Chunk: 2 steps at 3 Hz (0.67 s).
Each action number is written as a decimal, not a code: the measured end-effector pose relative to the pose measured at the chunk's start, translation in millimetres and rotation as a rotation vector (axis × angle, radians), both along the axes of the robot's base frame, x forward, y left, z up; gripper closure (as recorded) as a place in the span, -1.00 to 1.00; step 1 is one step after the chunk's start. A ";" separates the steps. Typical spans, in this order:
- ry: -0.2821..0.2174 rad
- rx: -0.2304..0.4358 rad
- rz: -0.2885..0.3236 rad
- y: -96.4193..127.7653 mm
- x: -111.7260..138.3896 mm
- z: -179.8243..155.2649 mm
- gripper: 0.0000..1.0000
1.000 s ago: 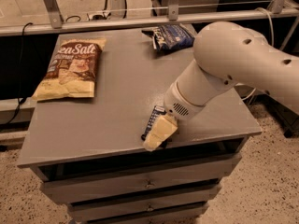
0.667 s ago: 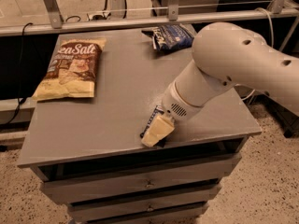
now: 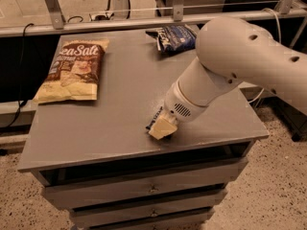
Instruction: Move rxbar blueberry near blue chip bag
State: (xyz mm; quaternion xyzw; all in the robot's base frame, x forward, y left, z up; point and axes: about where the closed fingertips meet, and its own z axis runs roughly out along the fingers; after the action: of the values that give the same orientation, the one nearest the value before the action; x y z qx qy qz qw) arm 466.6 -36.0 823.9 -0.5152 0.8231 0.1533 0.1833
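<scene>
The rxbar blueberry (image 3: 154,117) lies on the grey cabinet top (image 3: 115,109) near its front edge; only a small dark end with pale lines shows beside the gripper. My gripper (image 3: 161,128), with pale cream fingers, is down on the bar and covers most of it. The white arm reaches in from the right. The blue chip bag (image 3: 173,38), dark blue with white lettering, lies at the back of the top, far from the bar.
A yellow-and-brown "Sea Salt" bag (image 3: 73,71) lies at the back left. A metal rail (image 3: 144,22) runs behind the cabinet. Drawers (image 3: 153,188) are below the front edge. The floor is speckled.
The gripper has shifted slightly left over the bar near the front edge. The bags have not moved.
</scene>
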 end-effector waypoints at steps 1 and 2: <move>0.000 0.000 0.000 0.0 0.1 0.9 1.00; -0.078 -0.001 -0.005 -12.1 19.4 21.8 1.00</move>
State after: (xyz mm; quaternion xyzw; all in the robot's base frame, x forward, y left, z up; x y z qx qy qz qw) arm 486.0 -48.2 845.7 -0.5187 0.8168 0.1322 0.2153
